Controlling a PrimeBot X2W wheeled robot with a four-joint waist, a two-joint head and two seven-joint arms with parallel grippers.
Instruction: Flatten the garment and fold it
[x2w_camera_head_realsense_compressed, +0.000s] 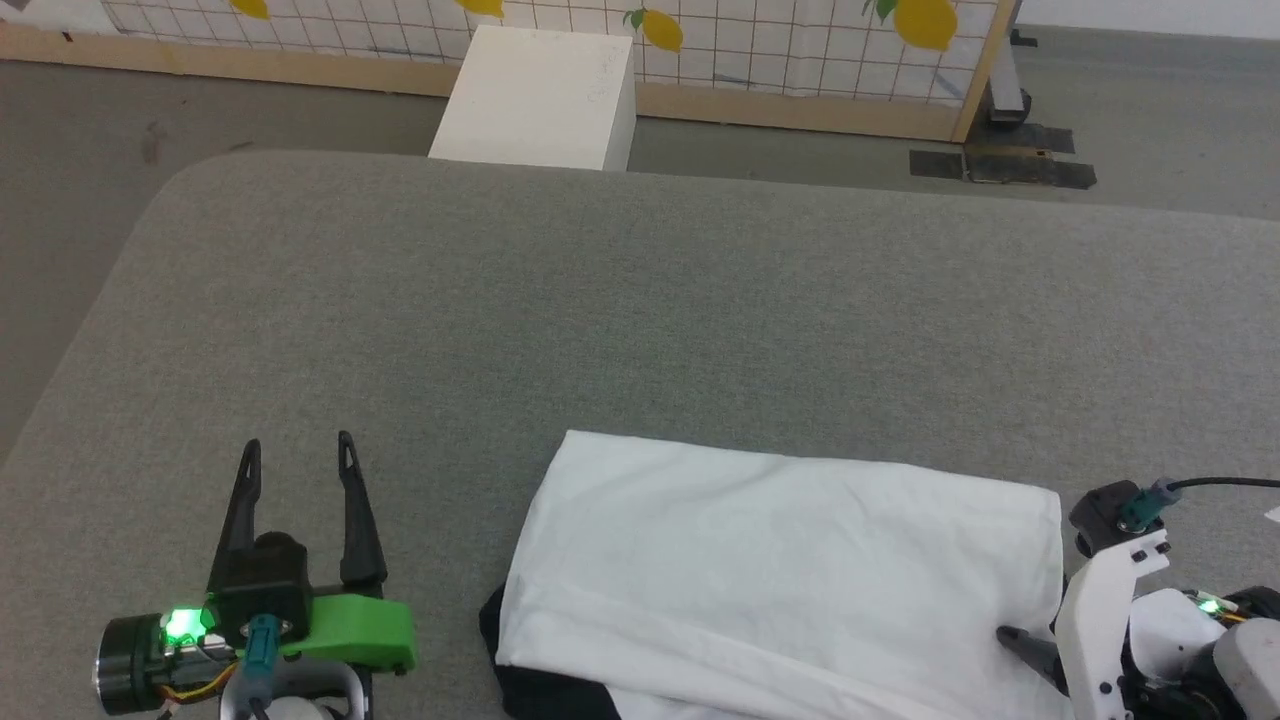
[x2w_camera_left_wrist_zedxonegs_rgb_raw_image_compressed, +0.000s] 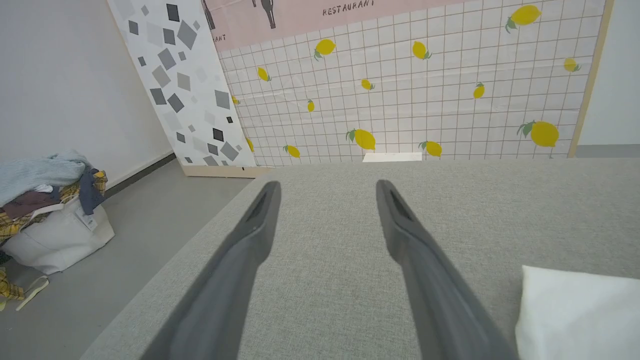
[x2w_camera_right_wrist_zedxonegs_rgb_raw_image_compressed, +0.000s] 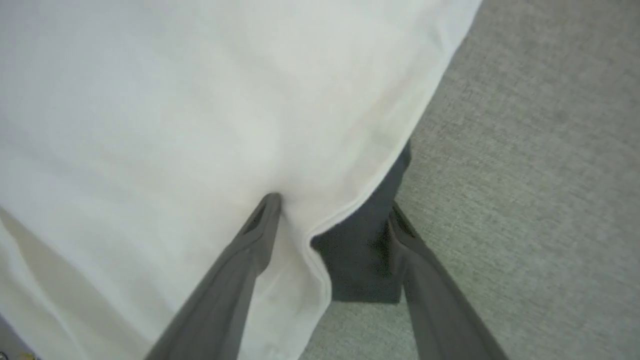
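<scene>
A white bag (x2w_camera_left_wrist_zedxonegs_rgb_raw_image_compressed: 60, 235) heaped with clothes sits on the floor at far left, beside the grey fabric-covered table (x2w_camera_head_realsense_compressed: 640, 300). At the table's near left, the left gripper (x2w_camera_head_realsense_compressed: 298, 442) is held well above bare grey surface. Its two long dark fingers are spread wide apart, hold nothing and point toward the far edge.

Beyond that far edge, a white box (x2w_camera_head_realsense_compressed: 540, 95) stands on the floor against a grid-patterned panel printed with lemons (x2w_camera_head_realsense_compressed: 800, 40).

The garment (x2w_camera_head_realsense_compressed: 780, 570) lies on the near side of the table, right of centre and near the left gripper without touching it. It is folded into a rough rectangle, white body uppermost, with black fabric peeking out at its near left corner.

At the garment's right end, the right gripper (x2w_camera_right_wrist_zedxonegs_rgb_raw_image_compressed: 333, 202) straddles the edge with its fingers apart, clamped on nothing. One fingertip (x2w_camera_right_wrist_zedxonegs_rgb_raw_image_compressed: 270, 202) rests on the white cloth, and the other sits over a patch of black fabric poking out from under the white hem. The hem runs between the two fingers.
</scene>
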